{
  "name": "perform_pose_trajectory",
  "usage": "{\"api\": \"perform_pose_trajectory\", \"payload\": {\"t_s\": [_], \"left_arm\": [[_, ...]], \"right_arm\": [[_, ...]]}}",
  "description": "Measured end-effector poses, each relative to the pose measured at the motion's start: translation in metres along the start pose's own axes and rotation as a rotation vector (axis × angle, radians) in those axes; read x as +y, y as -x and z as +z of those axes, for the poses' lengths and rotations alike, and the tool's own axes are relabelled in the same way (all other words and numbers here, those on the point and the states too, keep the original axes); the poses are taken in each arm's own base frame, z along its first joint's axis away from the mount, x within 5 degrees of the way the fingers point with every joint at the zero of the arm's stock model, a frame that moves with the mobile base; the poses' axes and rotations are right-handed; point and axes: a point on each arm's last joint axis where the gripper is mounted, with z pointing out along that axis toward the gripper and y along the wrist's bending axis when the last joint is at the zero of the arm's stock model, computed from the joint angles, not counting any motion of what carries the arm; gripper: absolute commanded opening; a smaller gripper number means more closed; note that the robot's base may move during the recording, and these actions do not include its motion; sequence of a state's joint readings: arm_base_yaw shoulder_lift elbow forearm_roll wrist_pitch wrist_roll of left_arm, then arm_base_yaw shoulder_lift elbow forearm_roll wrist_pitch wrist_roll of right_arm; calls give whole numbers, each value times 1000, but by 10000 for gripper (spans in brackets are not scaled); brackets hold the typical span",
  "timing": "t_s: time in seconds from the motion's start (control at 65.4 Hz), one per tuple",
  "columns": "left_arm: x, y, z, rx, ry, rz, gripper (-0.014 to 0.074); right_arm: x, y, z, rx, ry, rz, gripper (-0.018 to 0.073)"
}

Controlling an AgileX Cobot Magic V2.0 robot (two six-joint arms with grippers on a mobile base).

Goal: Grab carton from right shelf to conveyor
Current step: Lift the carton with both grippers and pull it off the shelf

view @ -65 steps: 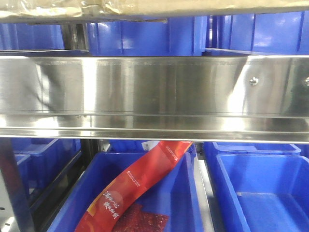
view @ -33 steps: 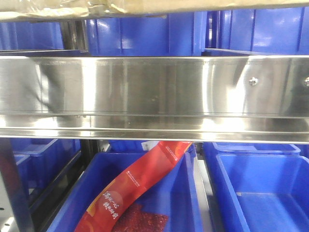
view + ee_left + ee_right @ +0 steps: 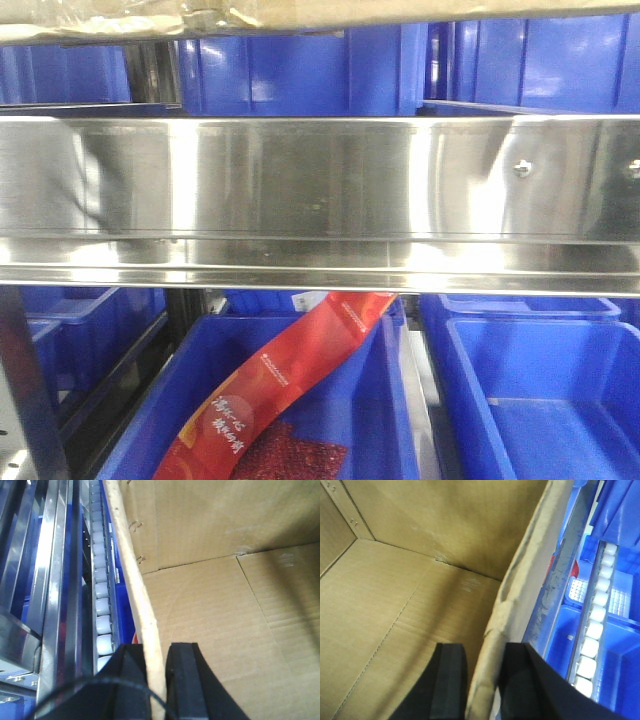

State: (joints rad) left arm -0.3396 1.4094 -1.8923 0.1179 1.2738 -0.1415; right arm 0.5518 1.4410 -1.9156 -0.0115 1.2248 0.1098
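The carton (image 3: 300, 12) shows in the front view only as a brown bottom edge at the very top, above the right shelf's shiny steel rail (image 3: 320, 180). In the left wrist view I look down into the carton (image 3: 225, 610). My left gripper (image 3: 156, 650) is shut on its left wall (image 3: 132, 570), one black finger on each side. In the right wrist view my right gripper (image 3: 485, 652) is shut on the carton's crumpled right wall (image 3: 530, 570). The conveyor is out of view.
Blue plastic bins (image 3: 540, 400) fill the shelf levels above and below the rail. One lower bin holds a red packet (image 3: 280, 385). White roller tracks run beside the carton on the left (image 3: 102, 605) and the right (image 3: 592, 630). Two screw heads (image 3: 518, 168) mark the rail's right end.
The carton's bottom edge has risen slightly toward the top of the front view. The rail's screw heads have shifted a little to the left.
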Motion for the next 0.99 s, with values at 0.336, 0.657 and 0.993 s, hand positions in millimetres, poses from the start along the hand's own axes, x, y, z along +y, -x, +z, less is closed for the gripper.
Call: {"api": "perform_pose_trajectory", "payload": {"t_s": [0.336,0.657,0.993], "left_arm": [[0,0,0,0,0,-1,-13],[0,0,0,0,0,-1,-13],[0,0,0,-2,4,1,-13]], "right_arm": [[0,1,0,-6,1,0,-72],[0,1,0,-6,1,0,-72],[0,1,0,-6,1,0,-72]]}}
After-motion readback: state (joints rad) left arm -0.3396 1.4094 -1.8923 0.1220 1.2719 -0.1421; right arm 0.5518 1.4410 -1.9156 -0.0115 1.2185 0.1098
